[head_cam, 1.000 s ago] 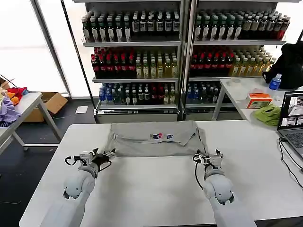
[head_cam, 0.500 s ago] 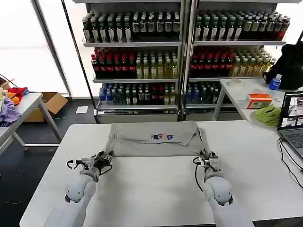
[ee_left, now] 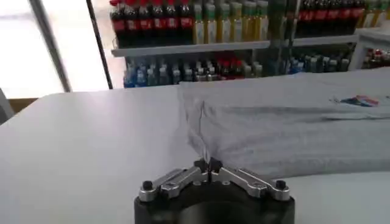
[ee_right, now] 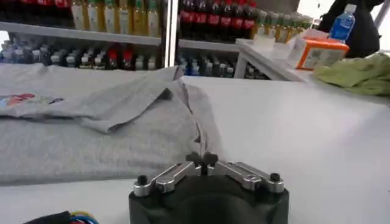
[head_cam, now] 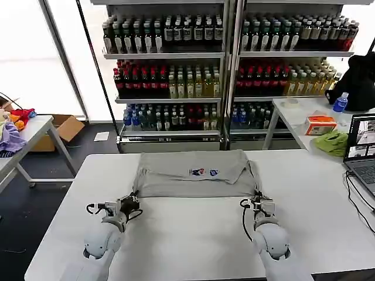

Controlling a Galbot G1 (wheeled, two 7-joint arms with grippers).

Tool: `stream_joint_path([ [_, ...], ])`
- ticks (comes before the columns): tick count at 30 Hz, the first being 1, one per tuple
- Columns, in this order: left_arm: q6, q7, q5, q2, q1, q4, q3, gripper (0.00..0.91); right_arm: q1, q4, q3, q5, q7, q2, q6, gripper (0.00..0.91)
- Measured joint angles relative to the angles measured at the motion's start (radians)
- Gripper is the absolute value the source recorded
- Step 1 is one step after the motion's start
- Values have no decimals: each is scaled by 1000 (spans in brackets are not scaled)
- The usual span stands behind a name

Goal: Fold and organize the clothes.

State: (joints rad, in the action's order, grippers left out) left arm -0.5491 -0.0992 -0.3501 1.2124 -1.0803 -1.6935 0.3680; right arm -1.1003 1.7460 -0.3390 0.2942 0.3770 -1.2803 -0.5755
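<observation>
The grey T-shirt [head_cam: 193,174] lies folded across the far half of the white table [head_cam: 193,240], its small coloured print [head_cam: 203,172] facing up. My left gripper [head_cam: 133,200] is shut on the shirt's near left corner. In the left wrist view the left gripper [ee_left: 208,165] pinches a thin fold of grey T-shirt [ee_left: 292,134] between closed tips. My right gripper [head_cam: 261,201] is shut on the near right corner. The right wrist view has the right gripper [ee_right: 202,159] clamping the T-shirt [ee_right: 91,131] edge, with a loose sleeve lying on top.
A drinks shelf [head_cam: 222,64] stands behind the table. At right, a side table holds a lime-green cloth [head_cam: 331,142], an orange box [head_cam: 320,124] and a laptop [head_cam: 363,152]. At left, another table carries a purple and red cloth pile [head_cam: 12,126].
Both grippers have drawn back toward me along the table, pulling the shirt's near edge with them; the shirt has slid slightly nearer and flattened.
</observation>
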Motion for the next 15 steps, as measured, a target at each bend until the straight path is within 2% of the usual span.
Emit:
stream_joint_path([
  [15,-7,-26,-30,-88,-148,-259,65,0,-157,303,8,-36,61,8,-5,0],
])
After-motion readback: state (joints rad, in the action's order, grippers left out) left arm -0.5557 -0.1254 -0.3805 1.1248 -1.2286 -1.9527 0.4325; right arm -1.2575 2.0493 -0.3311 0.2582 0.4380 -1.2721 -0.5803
